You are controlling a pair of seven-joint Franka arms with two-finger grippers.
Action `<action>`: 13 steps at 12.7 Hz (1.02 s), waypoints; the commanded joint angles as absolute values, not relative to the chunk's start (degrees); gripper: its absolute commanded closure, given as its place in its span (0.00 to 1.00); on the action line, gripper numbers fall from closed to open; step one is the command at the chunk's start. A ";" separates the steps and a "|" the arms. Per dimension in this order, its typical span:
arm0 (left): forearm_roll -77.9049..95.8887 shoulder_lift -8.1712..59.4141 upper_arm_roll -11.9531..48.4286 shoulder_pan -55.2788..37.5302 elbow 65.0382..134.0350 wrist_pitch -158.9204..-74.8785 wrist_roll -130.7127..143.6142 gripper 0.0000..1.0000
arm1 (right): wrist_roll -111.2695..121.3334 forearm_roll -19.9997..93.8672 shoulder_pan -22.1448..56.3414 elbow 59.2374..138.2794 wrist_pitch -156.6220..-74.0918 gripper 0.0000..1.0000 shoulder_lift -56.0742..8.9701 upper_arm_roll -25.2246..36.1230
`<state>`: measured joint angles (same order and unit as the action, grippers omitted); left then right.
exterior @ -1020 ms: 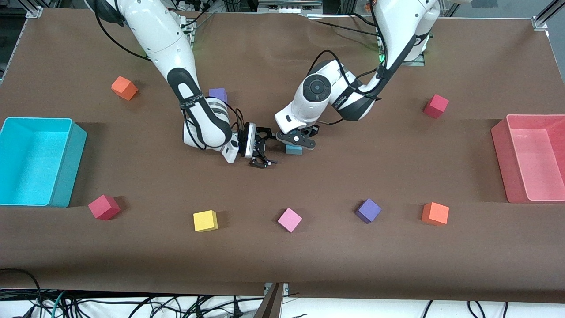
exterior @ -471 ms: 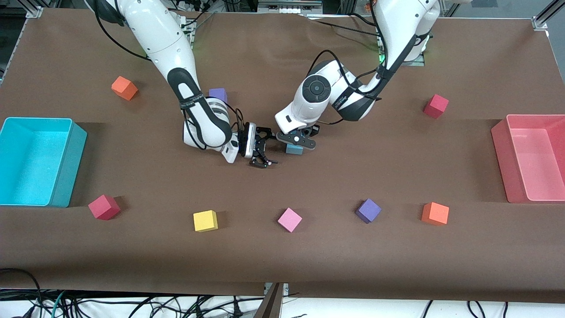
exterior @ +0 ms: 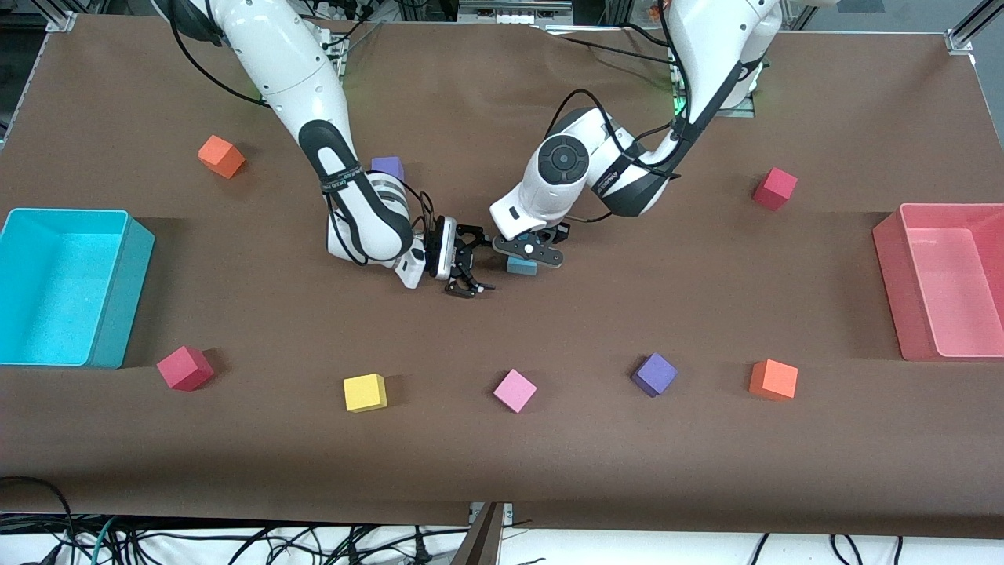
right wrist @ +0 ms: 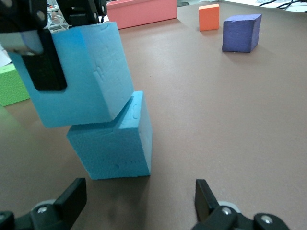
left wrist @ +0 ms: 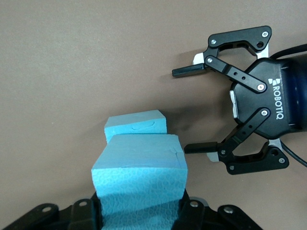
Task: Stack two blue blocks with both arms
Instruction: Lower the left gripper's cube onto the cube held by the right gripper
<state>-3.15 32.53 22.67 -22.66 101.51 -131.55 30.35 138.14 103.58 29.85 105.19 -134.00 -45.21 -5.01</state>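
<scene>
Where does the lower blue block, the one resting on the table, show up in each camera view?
Front view: the lower blue block peeks out under the left claw, mid-table.
Left wrist view: the lower blue block sits under the held blue block.
Right wrist view: it sits on the table, the held block tilted on its top.
Shared landmark: the open right claw.

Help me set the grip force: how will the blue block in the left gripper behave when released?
The held blue block looks like pitted foam, so probably light and squashy. It sits tilted and offset on the lower blue block, so it may tip or slide off. The flat faces should not roll.
</scene>
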 commanded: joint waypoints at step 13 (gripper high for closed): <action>-6.77 29.99 22.76 -22.41 100.90 -126.77 31.29 0.00 | 139.75 105.03 30.76 106.35 -137.63 0.00 -43.24 -5.19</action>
